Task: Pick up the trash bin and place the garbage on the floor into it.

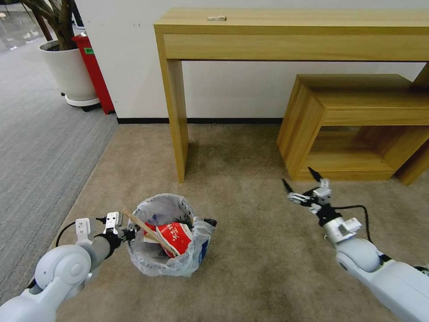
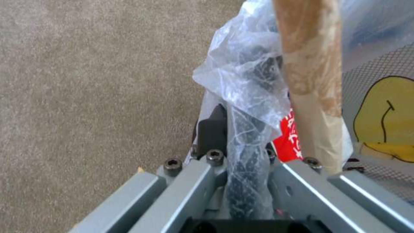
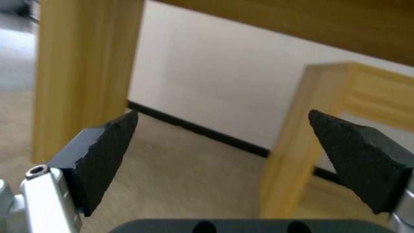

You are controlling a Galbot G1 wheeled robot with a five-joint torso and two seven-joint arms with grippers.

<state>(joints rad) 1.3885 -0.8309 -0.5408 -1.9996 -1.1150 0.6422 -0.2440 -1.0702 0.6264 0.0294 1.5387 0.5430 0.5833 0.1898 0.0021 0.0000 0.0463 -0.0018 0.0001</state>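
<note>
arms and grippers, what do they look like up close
Both arms are glossy white with rounded joints and grey wrist sections. The left gripper and right gripper have silver metal brackets with hex screws, black cables looping off the wrists, and black pointed wedge-shaped jaws.

Left arm: extends forward and low from the lower left of the head view, elbow bent, wrist angled inward. The left gripper [image 1: 129, 233] is clamped on the rim of the trash bin [image 1: 166, 264]; in the left wrist view the rim passes between its closed fingers [image 2: 211, 129].

Right arm: reaches forward from the lower right, wrist raised. The right gripper [image 1: 300, 180] hangs in the air with its fingers [image 3: 103, 155] spread wide, holding nothing.
</note>
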